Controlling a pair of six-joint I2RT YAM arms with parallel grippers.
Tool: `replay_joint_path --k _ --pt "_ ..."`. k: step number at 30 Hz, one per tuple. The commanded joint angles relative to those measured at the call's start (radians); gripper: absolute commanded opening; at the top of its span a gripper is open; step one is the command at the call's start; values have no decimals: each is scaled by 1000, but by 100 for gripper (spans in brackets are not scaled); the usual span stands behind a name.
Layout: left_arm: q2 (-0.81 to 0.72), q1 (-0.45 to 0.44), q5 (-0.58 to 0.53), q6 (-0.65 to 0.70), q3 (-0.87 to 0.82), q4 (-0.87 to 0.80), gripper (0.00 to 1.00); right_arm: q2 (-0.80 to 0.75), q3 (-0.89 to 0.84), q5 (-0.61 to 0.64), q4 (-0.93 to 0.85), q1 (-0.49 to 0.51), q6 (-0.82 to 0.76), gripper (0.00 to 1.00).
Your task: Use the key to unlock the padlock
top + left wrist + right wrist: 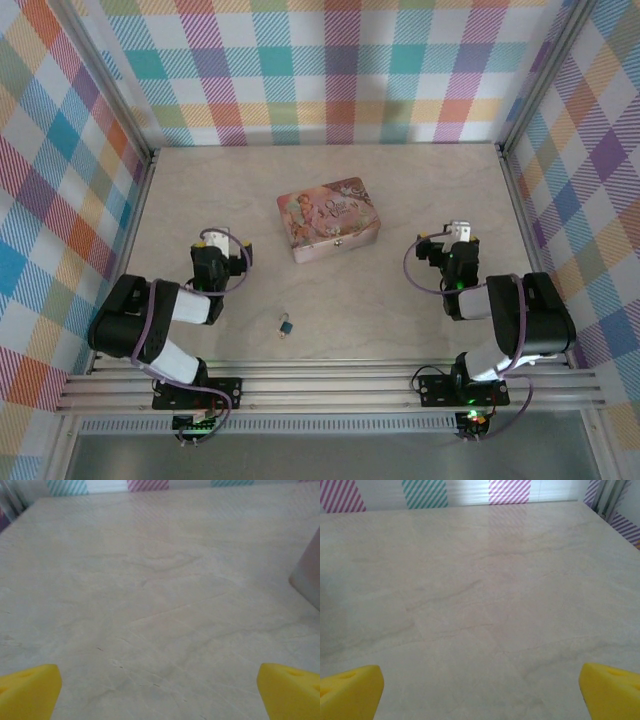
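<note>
- Two arms are folded up at the near edge of the table (400, 310), each with its elbow pushed outwards towards its side wall and its forearm coming back in and forwards.
- The left arm (150, 325) bends at the left side; its wrist ends in the left gripper (222, 242), pointing at the far wall, low over bare table to the left of the tin (328, 220).
- The left gripper's jaws are spread wide and hold nothing: in its wrist view the yellow fingers (27, 690) sit in the two bottom corners with plain table between them, and a blurred pale edge of the tin (306, 580) shows at the right.
- The right arm (525, 325) mirrors this pose, and the right gripper (455, 238) sits to the right of the tin, also facing the far wall.
- The right gripper's jaws are just as wide and empty, its yellow fingers (350, 690) far apart over bare table.
- The padlock (286, 325) lies flat on the table near the front edge, between the two arm bases and a little nearer the left one, well apart from both grippers and from the tin.
</note>
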Motion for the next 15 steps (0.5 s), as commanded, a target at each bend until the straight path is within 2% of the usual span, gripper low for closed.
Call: replay_joint_path --k 1,15 --pt "1 57 90 -40 91 -98 100 1 77 -18 -100 -20 27 100" --pt "7 77 108 -58 100 -107 100 -1 76 -21 -93 -23 24 100"
